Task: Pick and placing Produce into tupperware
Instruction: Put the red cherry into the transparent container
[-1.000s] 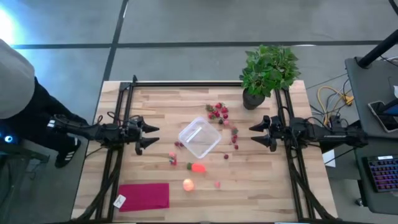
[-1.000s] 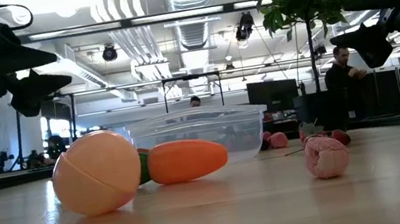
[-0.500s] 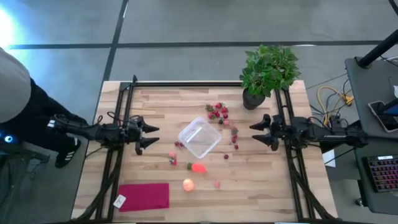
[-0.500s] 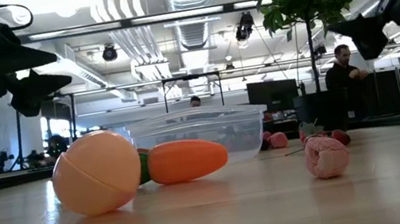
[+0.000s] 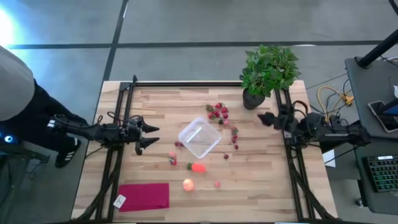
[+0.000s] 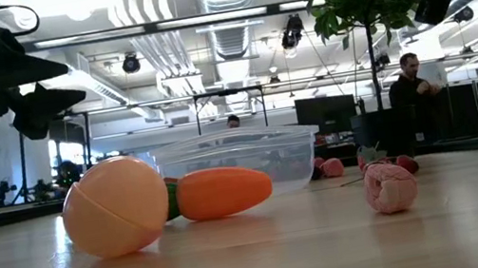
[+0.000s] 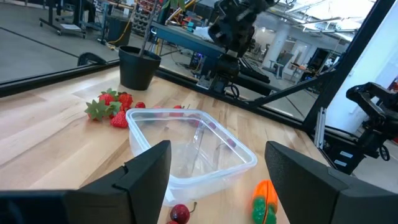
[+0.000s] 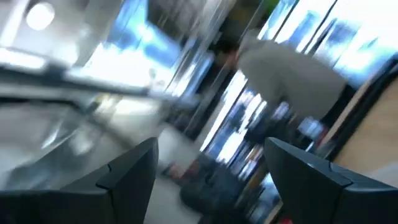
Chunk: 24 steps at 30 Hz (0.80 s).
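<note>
Table (image 5: 155,106) — pale wood, seen from above with one arm at each side.

Tub (image 5: 199,137) — clear, square, rounded corners; sits near the table's middle, turned at an angle. Nothing clearly shows inside it.

Berries (image 5: 219,112) — small dark-red pieces, a cluster just beyond the tub toward the plant; more strung along the tub's right side, one or two at its near left corner, and a pink one (image 6: 390,187) alone on the near part of the table.

Carrot (image 5: 198,167) — orange-red with a green end, lying flat just in front of the tub.

Fruit (image 5: 188,184) — pale orange, round, on the table nearer the front edge than the carrot, close to it.

Plant (image 5: 268,70) — leafy, in a dark pot at the far right corner.

Cloth (image 5: 143,195) — magenta, flat, at the near left corner, a small white tag beside it.

Left hand (image 5: 149,136) — held left of the tub, well apart from it, above the table; fingers spread wide, holding nothing.

Right hand (image 5: 264,117) — at the right edge near the plant pot, raised high; fingers parted in its wrist view, nothing between them.

Person (image 6: 405,88) — in the room behind the table.
</note>
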### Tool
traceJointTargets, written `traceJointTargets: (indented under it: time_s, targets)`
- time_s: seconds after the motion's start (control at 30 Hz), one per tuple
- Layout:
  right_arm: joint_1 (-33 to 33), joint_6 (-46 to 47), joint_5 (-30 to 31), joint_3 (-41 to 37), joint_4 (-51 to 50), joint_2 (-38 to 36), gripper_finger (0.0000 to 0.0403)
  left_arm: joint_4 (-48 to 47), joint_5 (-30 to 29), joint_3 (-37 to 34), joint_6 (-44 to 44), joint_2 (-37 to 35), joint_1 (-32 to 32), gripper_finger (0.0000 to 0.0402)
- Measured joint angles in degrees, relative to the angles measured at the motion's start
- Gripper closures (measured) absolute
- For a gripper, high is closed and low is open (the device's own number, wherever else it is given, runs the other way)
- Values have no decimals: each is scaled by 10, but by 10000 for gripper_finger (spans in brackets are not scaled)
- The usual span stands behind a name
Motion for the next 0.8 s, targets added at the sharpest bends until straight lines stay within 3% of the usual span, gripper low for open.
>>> traceJointTargets:
  time_s: [0.1,0.17,0.33,0.4,0.5,0.67,0.73,0.8]
  targets:
    - [0,-92,131,24,2,13,117,0,0,0,0,0,0,155]
    - [0,-99,180,47,1,24,118,1,0,0,0,0,0,155]
    - [0,-200,171,146,28,105,124,0,0,0,0,0,0,155]
    - [0,-240,160,211,-17,153,128,0,0,0,0,0,0,155]
    - [0,-227,169,329,-255,232,135,0,0,0,0,1,0,155]
    - [11,-46,136,490,-796,387,142,0,0,0,0,0,0,155]
    - [35,-1,99,518,-923,442,140,1,0,0,0,0,0,155]
    - [70,29,69,530,-984,482,136,1,0,0,0,1,0,155]
